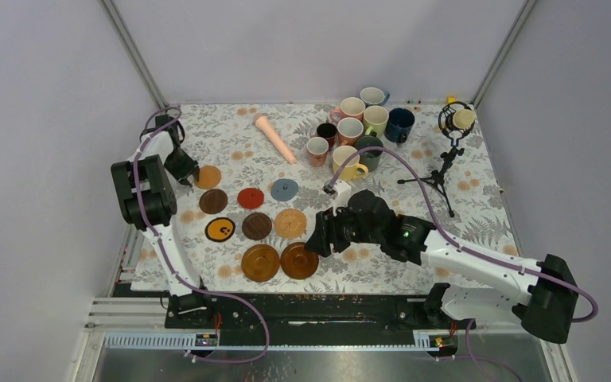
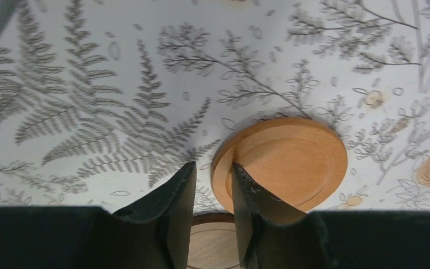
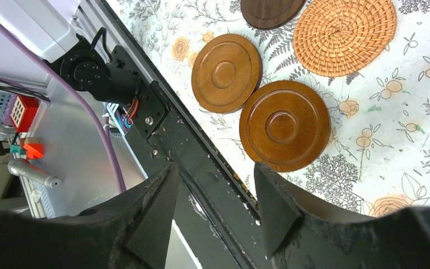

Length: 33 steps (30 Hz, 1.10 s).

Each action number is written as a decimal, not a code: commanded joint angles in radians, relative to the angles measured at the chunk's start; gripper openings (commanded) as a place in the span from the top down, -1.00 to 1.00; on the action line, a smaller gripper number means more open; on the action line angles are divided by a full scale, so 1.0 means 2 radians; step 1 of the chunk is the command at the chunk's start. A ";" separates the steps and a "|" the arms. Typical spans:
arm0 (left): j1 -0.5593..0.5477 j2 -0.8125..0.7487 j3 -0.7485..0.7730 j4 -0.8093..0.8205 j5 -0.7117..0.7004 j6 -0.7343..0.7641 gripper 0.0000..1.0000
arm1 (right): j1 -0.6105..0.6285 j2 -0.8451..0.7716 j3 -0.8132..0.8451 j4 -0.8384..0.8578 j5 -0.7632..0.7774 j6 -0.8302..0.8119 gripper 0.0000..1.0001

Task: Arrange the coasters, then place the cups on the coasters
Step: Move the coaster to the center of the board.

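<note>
Grey-walled booth, bench (image 1: 414, 171) under a fern-and-flower cloth. Coasters laid flat across the 8 o'clock part of it, none under a cup.

Farthest back, at 10 o'clock of the group: orange wood coaster (image 1: 208, 177) (image 2: 291, 162). Next row: dark brown coaster (image 1: 213, 200), red coaster (image 1: 251, 197), grey-blue coaster (image 1: 284, 189). Then black-rimmed yellow coaster (image 1: 220, 229), second dark coaster (image 1: 257, 226), woven coaster (image 1: 290, 224) (image 3: 344, 36). Nearest, at 6 o'clock: two glossy brown coasters (image 1: 260, 262) (image 3: 225, 73), just beside each other.

Cups (image 1: 352, 107) bunched upright at 1 o'clock, well apart from the coasters. Yellow cup (image 1: 348, 163) at the bunch's 6 o'clock, navy cup (image 1: 400, 124) at its 3 o'clock. Pink stick (image 1: 275, 137) lying at 12 o'clock, microphone (image 1: 449, 151) on its tripod at 2 o'clock.

Left gripper (image 1: 184, 165) (image 2: 213, 185) low at the orange wood coaster's 9 o'clock rim. Narrowly parted and straddling that rim, one finger on the cloth side, the other over the disc. Sliver of cloth showing between outer finger and rim, so not clamped as far as visible.

Right gripper (image 1: 318, 239) (image 3: 215, 185) spread wide, nothing between the fingers. Hovering at 3 o'clock of the glossy brown pair, above the bench's near edge.
</note>
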 commanded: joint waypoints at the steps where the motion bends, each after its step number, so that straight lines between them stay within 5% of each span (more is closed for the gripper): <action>1: 0.027 -0.017 -0.011 -0.049 -0.055 0.006 0.40 | -0.003 -0.035 -0.015 0.013 0.012 0.009 -0.20; 10: 0.070 -0.081 -0.087 -0.056 -0.066 -0.002 0.38 | -0.002 -0.097 -0.046 0.021 0.022 0.014 -0.20; 16: 0.081 -0.174 -0.227 -0.012 -0.018 -0.045 0.33 | -0.002 -0.112 -0.059 0.037 0.020 0.023 -0.21; 22: 0.099 -0.240 -0.238 -0.061 -0.084 -0.075 0.37 | -0.003 -0.142 -0.075 0.037 0.005 0.034 -0.21; 26: 0.101 -0.303 -0.245 0.002 -0.014 -0.068 0.19 | -0.003 -0.172 -0.090 0.036 0.013 0.036 -0.21; 30: 0.101 -0.278 -0.237 0.079 0.045 -0.045 0.01 | -0.003 -0.198 -0.099 0.025 0.026 0.026 -0.22; 33: 0.106 -0.198 -0.208 0.098 0.091 -0.039 0.20 | -0.003 -0.211 -0.101 0.011 0.046 0.013 -0.23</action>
